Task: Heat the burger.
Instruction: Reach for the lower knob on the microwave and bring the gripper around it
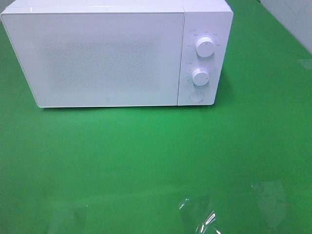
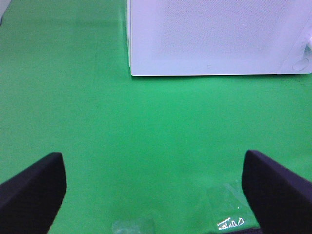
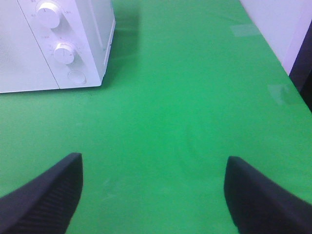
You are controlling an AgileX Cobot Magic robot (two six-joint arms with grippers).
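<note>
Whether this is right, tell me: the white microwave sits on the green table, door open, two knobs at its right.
The microwave door is shut, not open, as the exterior high view shows. The green table and two knobs are right.

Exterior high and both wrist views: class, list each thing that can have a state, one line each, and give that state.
Microwave door: shut.
Upper knob: setting too small to read.
Lower knob: setting too small to read.
Left gripper: jaws open, holding nothing.
Right gripper: jaws open, holding nothing.
Burger: not in view.
</note>
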